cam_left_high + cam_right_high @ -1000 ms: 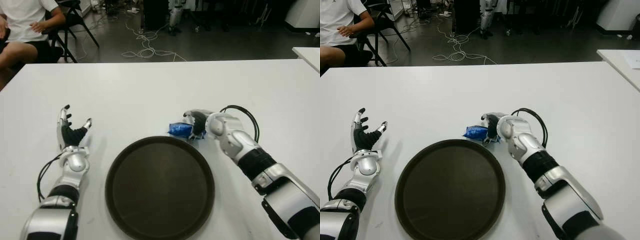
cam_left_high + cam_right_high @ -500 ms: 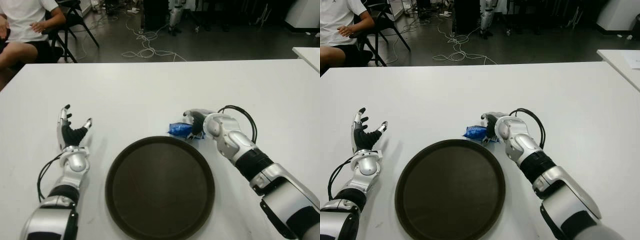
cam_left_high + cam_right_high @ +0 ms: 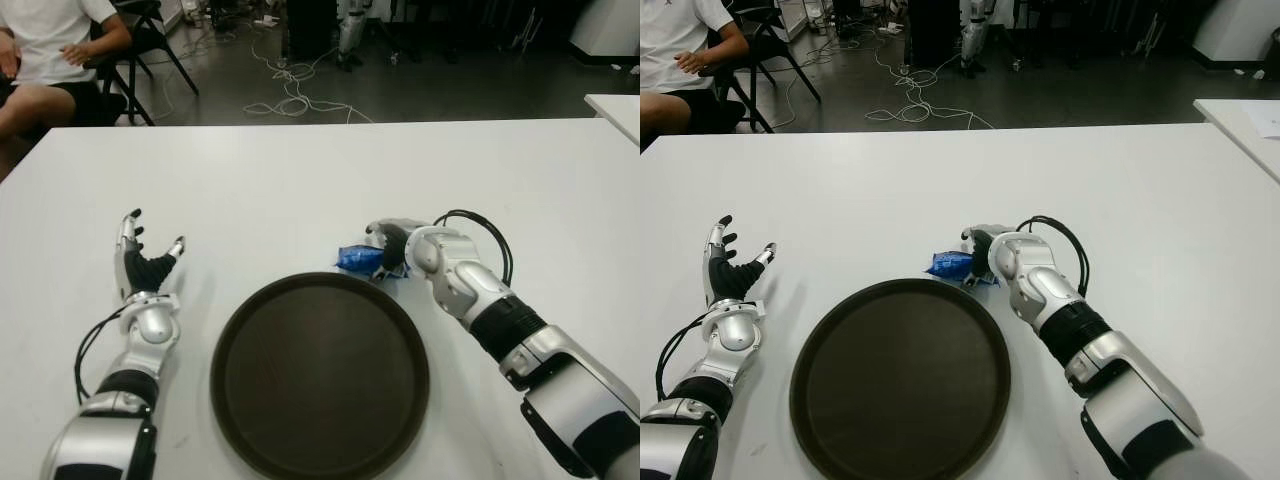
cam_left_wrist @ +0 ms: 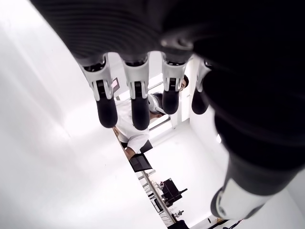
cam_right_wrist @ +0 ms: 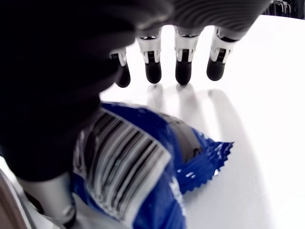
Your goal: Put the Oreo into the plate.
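White table (image 3: 300, 180) fills most of both eye views, with a dark floor beyond its far edge where loose cables (image 3: 290, 95) trail and a seated person (image 3: 50, 50) shows at the far left corner. Nearest the robot on the table sits the plate (image 3: 320, 375) — a wide, dark, round tray with a low rim and nothing in it.

Just beyond the plate's far rim, a little to its right, lies the Oreo (image 3: 358, 259), a small blue packet flat on the table, outside the plate. The right hand (image 3: 392, 247) is at the packet's right end, its arm reaching in from the plate's right side. From the eye views the hand's grip is hard to read; the right wrist view fills that in. There the packet (image 5: 143, 176) appears close under the palm, barcode side up with its crimped end showing, and the fingertips (image 5: 183, 71) stretch straight out past it, down by the bare table — they are not curled around the wrapper, and whether the thumb presses on it I cannot tell.

Left of the plate, well apart from it, the left hand (image 3: 140, 265) shows with fingers spread and pointing away from the robot. Its wrist view confirms the fingers (image 4: 138, 102) extended side by side, holding nothing.
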